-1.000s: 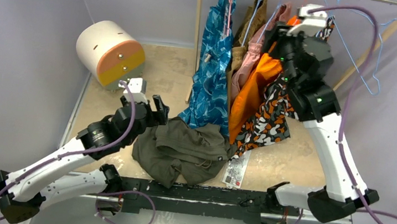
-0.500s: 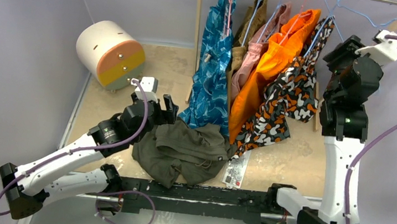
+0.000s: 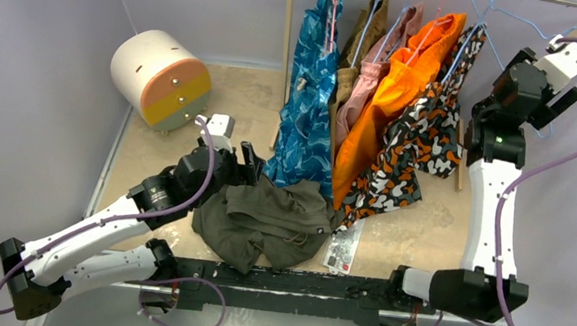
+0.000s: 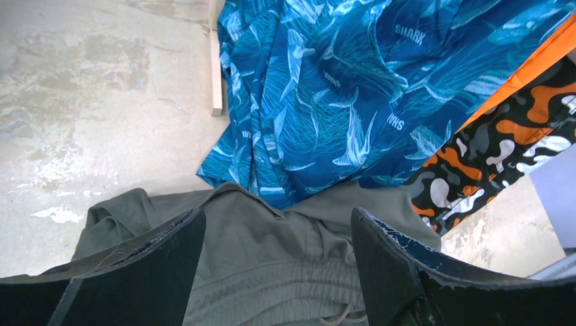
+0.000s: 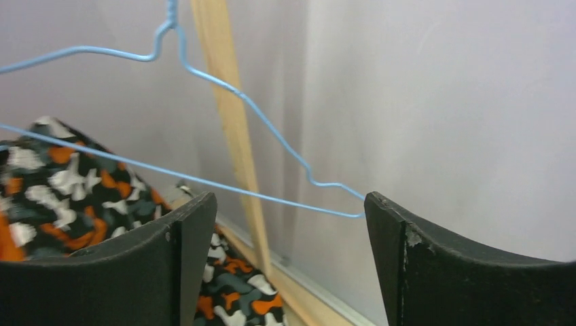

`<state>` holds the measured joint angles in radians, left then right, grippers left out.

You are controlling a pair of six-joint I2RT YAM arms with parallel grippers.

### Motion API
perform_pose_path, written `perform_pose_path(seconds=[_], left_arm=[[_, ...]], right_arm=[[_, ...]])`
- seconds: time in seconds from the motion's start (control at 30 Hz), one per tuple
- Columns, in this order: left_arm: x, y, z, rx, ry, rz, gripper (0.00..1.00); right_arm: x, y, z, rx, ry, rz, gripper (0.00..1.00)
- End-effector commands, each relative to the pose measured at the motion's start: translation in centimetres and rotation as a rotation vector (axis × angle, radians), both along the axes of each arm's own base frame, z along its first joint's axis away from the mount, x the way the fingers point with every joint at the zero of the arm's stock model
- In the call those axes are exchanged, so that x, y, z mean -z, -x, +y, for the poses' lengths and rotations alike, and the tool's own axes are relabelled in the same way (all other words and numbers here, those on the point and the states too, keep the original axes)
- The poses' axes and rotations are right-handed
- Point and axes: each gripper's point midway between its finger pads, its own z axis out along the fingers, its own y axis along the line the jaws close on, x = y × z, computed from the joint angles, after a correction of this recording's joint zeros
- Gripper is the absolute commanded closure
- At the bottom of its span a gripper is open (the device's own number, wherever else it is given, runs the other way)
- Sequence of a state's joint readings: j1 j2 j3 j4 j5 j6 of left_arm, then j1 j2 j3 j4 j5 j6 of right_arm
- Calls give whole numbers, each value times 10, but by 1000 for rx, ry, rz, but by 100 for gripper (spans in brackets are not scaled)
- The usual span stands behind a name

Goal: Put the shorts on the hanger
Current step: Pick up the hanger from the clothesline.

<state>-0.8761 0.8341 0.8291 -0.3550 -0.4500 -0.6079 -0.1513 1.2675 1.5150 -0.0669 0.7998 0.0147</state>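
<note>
Shorts unlifted, hanger not taken: you have everything left to do.
Your shorts (image 3: 263, 221) lie heaped near-centre on the table (image 3: 243, 102); the hanger (image 5: 210, 78) hangs bare far right; left gripper (image 4: 278, 224) gapes empty above them, right gripper (image 5: 286, 200) wide, ungripped wire between.
</note>
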Motion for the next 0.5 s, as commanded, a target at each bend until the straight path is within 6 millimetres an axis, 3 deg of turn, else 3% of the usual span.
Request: perform_pose_path(seconds=[0.0, 0.1, 0.47], left_arm=[[-1, 0, -13, 48, 26, 1, 23], [2, 1, -19, 76, 35, 5, 23], [7, 3, -21, 99, 15, 11, 23]], right_arm=[[-9, 8, -25, 113, 48, -24, 14], [-3, -3, -35, 107, 42, -31, 12], [-7, -43, -40, -50, 113, 5, 12]])
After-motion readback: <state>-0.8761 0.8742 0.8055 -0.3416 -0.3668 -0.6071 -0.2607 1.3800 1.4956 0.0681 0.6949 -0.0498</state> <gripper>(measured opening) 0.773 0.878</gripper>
